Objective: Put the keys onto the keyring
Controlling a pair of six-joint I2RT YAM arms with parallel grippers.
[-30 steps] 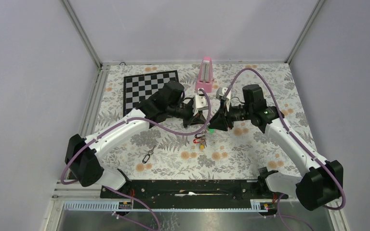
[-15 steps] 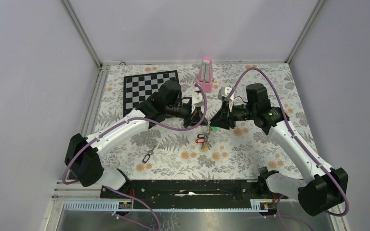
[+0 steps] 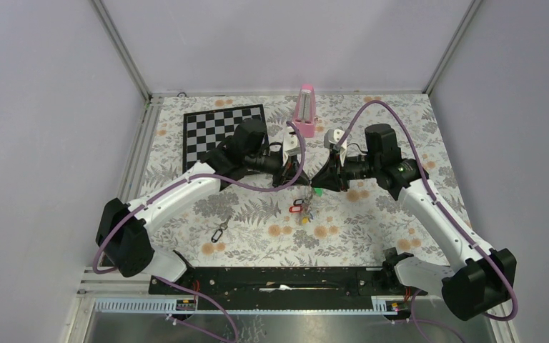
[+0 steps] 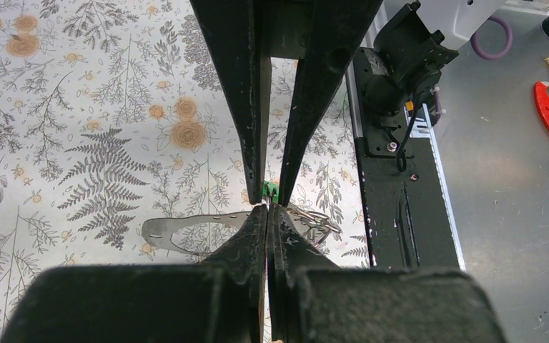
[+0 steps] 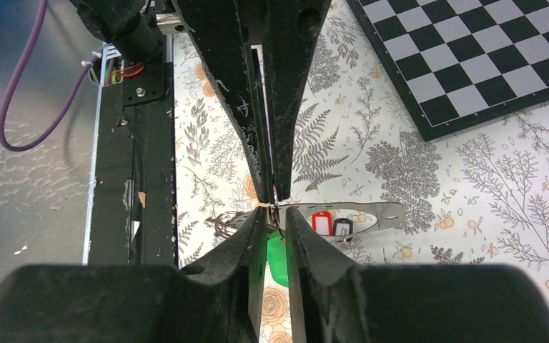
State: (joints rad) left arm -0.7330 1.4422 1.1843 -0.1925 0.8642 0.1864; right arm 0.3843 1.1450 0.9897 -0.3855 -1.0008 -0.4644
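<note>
My two grippers meet tip to tip above the middle of the flowered table. The left gripper (image 3: 303,181) (image 4: 267,209) is shut on the thin wire of the keyring (image 4: 316,217). A red-tagged key (image 3: 294,209) (image 5: 319,222) and a black-tagged key (image 5: 342,226) hang below it. The right gripper (image 3: 314,184) (image 5: 273,209) faces it with its jaws a narrow gap apart. The green key's tag (image 5: 277,261) (image 3: 317,191) hangs below that gap, and a thin metal ring sits between the tips.
A chessboard (image 3: 221,132) lies at the back left and a pink metronome (image 3: 304,111) stands behind the grippers. A black-tagged key (image 3: 219,231) lies on the table front left. The black base rail (image 3: 279,279) runs along the near edge.
The right gripper's jaws have narrowed around the thin metal ring. The right arm's elbow swung outward to the right, and the hanging keys shifted slightly right. The left gripper stayed shut.
</note>
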